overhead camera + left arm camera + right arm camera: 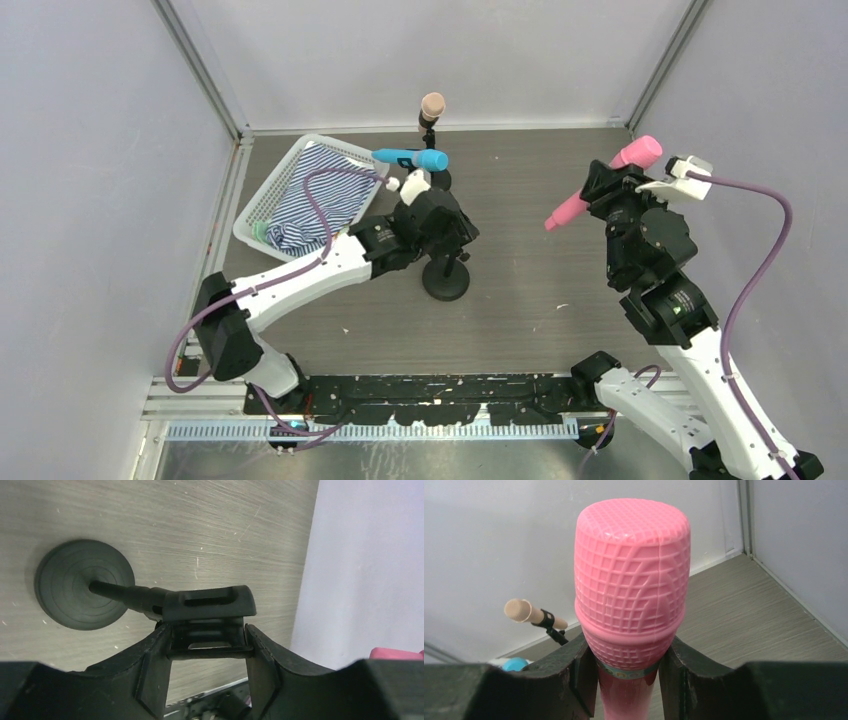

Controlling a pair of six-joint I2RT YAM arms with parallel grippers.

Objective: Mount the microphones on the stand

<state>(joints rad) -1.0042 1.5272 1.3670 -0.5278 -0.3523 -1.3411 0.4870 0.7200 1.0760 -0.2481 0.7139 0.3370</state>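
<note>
On grey table (540, 300), upper left of frame: white basket (262, 205) holding striped cloth (315, 195). Centre: left gripper (206, 640) clamped on the clip (210, 605) of black stand (446, 280). Right: right gripper (625, 652) grasping pink microphone (631, 580) just below its head, raised off the table. Upper centre: blue microphone (410, 158) lying level; peach microphone (432, 103) clipped in a rear stand.

Plain pale-grey walls (100, 150) with aluminium corner posts (200, 70) enclose a grey wood-grain tabletop (540, 200).
</note>
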